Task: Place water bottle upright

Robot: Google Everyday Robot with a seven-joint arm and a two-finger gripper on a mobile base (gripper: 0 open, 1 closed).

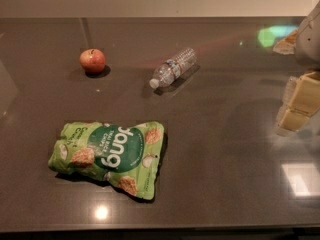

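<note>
The water bottle (173,68) is a small clear ribbed bottle lying on its side on the dark table (225,174), a little behind the middle. Its white cap (154,83) points to the front left and its blue-and-white label band sits near the neck. My gripper (294,105) hangs at the right edge of the view, well to the right of the bottle and slightly nearer, apart from it. It holds nothing that I can see.
A red apple (92,60) sits at the back left. A green snack bag (110,156) lies flat at the front left. The table's front edge runs along the bottom. A wall stands behind the table.
</note>
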